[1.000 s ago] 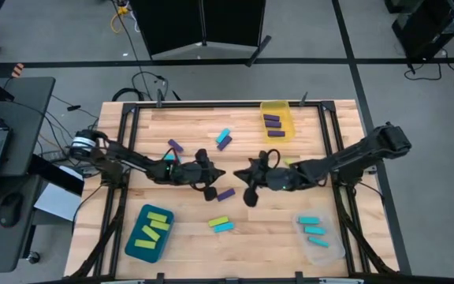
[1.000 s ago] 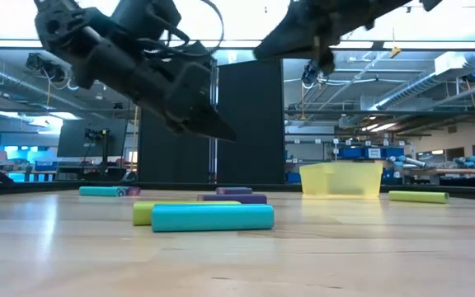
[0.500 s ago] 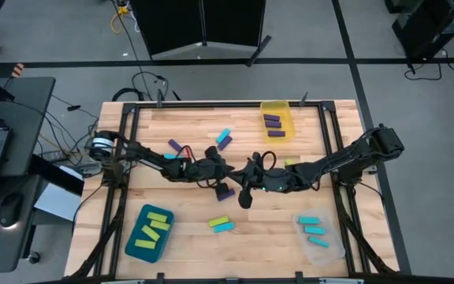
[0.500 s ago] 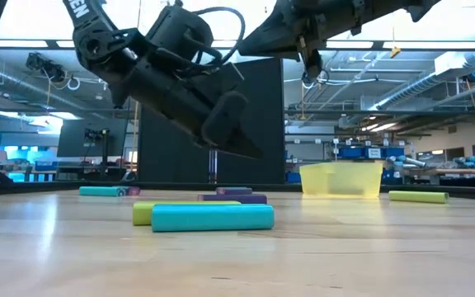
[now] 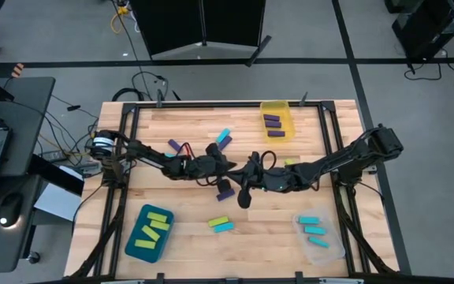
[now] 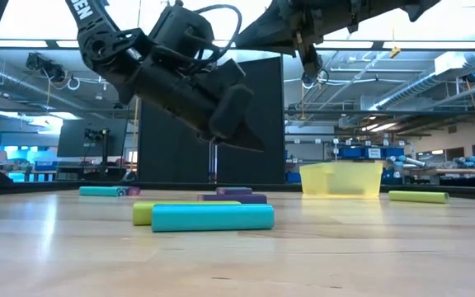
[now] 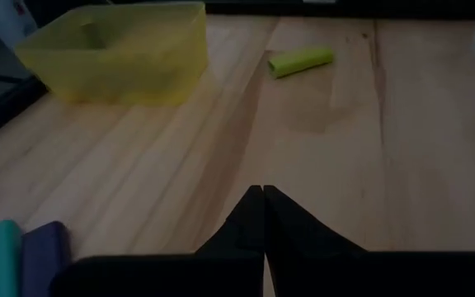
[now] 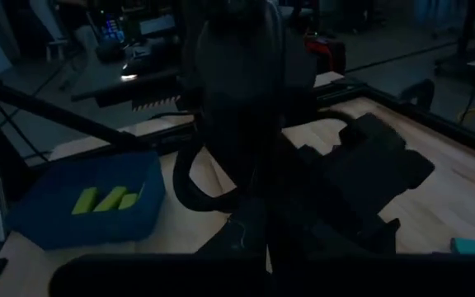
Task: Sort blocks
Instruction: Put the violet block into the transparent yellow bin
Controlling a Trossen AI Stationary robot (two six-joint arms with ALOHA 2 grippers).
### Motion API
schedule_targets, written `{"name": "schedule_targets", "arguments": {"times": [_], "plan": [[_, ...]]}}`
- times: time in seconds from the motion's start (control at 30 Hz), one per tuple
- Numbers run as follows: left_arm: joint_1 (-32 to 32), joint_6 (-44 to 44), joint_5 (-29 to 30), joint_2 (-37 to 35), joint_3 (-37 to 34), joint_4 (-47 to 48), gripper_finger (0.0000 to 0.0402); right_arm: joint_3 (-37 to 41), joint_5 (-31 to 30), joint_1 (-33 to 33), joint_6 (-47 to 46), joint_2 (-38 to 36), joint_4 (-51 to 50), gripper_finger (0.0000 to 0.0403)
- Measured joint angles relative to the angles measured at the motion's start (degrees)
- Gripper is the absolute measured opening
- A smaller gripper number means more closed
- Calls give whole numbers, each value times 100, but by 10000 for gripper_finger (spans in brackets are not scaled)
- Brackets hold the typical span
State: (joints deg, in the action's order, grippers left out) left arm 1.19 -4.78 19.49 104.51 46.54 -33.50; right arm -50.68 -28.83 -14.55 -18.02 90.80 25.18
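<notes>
The left gripper [image 5: 225, 168] hovers at desk centre, jaws closed and empty; a purple block [image 5: 225, 188] lies at its 6 o'clock; the right gripper [image 5: 245, 197], jaw state unclear, hangs beside it.

You are looking straight down on the whole table [image 5: 187, 237] from overhead; the low camera is sitting at tabletop level, facing the room. Both are catching the yellow bin [image 5: 277, 119]; the left wrist camera is seeing it too, close over the wood.

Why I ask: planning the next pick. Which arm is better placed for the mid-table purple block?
Left, probably. The left claw hangs low by the purple block, though its fingers are shut. The right claw is also near but higher.
</notes>
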Motion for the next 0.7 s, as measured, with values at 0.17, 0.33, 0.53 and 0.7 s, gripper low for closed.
{"name": "schedule_targets", "arguments": {"times": [0.17, 0.33, 0.53, 0.7], "plan": [[0, 33, -28, 2, 199, 7, 5, -4, 36, 0, -30, 184, 152, 11], [2, 155, -28, 2, 346, -4, 5, -7, 43, 11, -20, 250, 238, 11], [-5, 297, -70, 2, 376, -83, 5, -9, 97, 15, -20, 273, 38, 18], [-9, 424, -70, -9, 378, -111, 5, -15, 81, 7, -23, 164, -298, 40]]}}
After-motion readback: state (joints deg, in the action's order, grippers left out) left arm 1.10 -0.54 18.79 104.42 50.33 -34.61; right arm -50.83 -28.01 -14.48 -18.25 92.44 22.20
